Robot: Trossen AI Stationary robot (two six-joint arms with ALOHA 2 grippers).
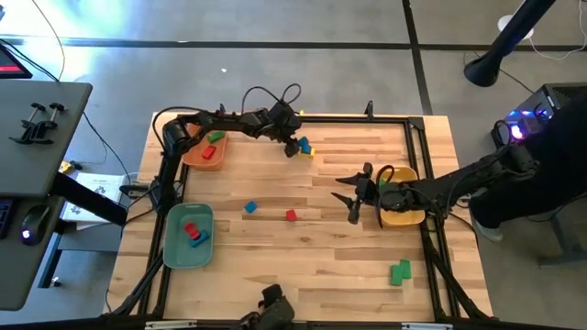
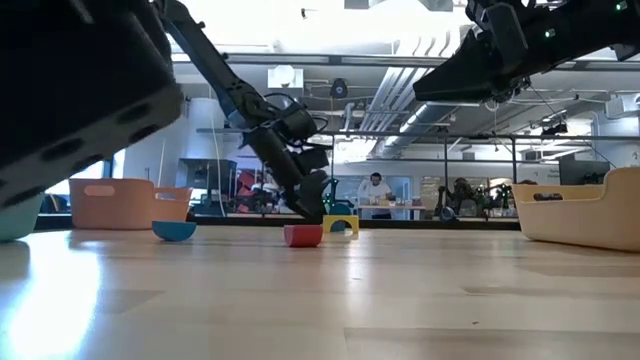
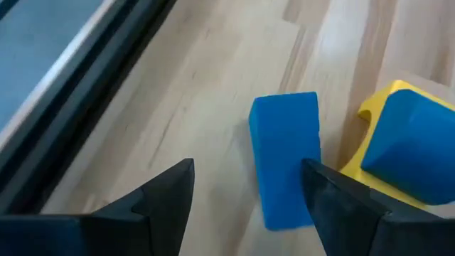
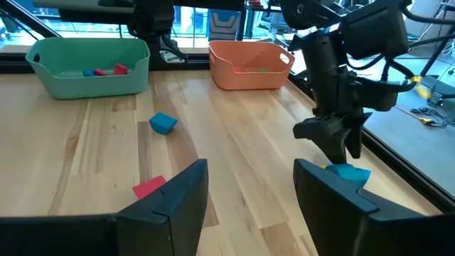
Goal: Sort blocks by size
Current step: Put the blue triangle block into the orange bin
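Left claw (image 1: 295, 147) lowered, spread around blue block (image 3: 286, 158), right claw (image 1: 351, 195) open mid-table.

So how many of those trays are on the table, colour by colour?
Orange tray: 1
Teal tray: 1
Yellow tray: 1
Total: 3 trays

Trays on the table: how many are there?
3: the orange tray at the far left corner, the teal tray on the left side nearer the front, and the yellow tray on the right side under the right arm.
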